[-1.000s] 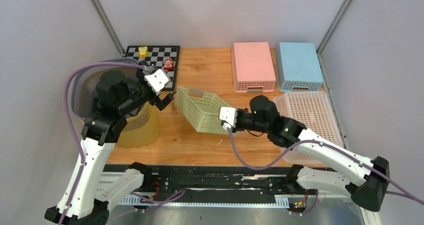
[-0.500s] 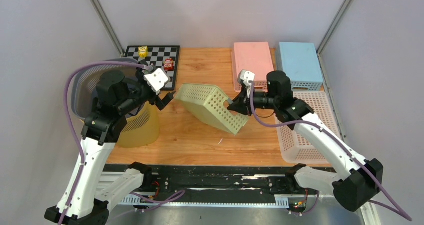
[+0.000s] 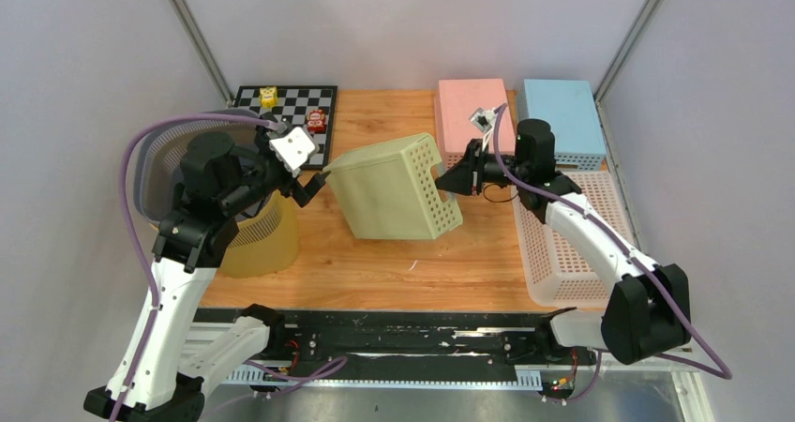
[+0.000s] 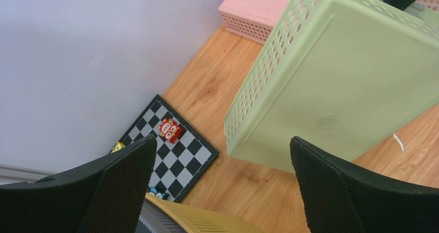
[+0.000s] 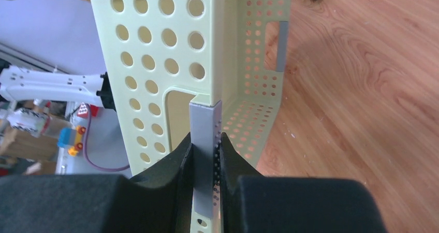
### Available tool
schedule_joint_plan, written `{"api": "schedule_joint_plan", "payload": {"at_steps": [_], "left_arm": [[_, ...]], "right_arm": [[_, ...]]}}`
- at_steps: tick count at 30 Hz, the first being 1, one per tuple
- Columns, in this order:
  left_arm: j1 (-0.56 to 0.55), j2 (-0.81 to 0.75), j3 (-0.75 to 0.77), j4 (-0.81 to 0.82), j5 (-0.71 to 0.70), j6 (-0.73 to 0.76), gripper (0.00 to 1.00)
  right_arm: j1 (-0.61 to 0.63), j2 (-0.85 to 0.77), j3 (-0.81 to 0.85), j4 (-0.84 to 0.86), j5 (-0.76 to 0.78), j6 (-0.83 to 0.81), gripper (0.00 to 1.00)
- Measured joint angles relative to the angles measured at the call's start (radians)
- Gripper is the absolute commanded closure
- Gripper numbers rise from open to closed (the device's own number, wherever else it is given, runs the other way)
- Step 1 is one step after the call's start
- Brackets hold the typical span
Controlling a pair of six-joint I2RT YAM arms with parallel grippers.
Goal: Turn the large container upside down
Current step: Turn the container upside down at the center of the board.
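Wood-grain table [image 3: 375,263] carries a ribbed yellow basket [image 3: 267,244] at its near left and a white perforated basket [image 3: 572,225] at its near right. Between them, at mid-table, sits the large container [image 3: 394,186]: pale green plastic with rows of round holes through its walls, a plain solid base and a slot handle in the end wall. It is tipped well over, base turned up and toward the near left, open mouth facing down and right. Whether its lower edge touches the table cannot be told.

The right gripper [image 3: 461,180] reaches in from the right and is pinched tight on the container's right end wall; the wrist view shows its black fingers [image 5: 176,165] clamped either side of a grey strip on the rim. The left gripper [image 3: 309,189] hangs just left of the container, apart from it, fingers spread wide and holding nothing.

Farther back, a checkerboard [image 3: 300,103] with small toys lies at the far left, and a pink container [image 3: 473,113] and a blue container [image 3: 562,113] stand side by side at the far right, solid faces up
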Motion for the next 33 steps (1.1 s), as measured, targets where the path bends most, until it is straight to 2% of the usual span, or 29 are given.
{"api": "schedule_joint_plan", "payload": {"at_steps": [7, 15, 21, 27, 33], "left_arm": [[0.0, 0.002, 0.0, 0.001, 0.0, 0.0, 0.0], [0.0, 0.011, 0.0, 0.001, 0.0, -0.001, 0.0], [0.0, 0.01, -0.01, 0.003, 0.001, -0.002, 0.0], [0.0, 0.01, -0.019, 0.005, 0.002, -0.004, 0.0], [0.0, 0.01, -0.035, 0.009, 0.005, -0.004, 0.0]], "right_arm": [[-0.066, 0.044, -0.04, 0.089, -0.025, 0.151, 0.97], [-0.121, 0.063, -0.082, 0.105, -0.012, 0.211, 0.97], [-0.148, 0.109, -0.116, 0.084, 0.013, 0.205, 0.97], [-0.15, 0.125, -0.138, 0.016, 0.048, 0.13, 0.94], [-0.17, 0.145, -0.146, -0.018, 0.061, 0.08, 0.89]]}}
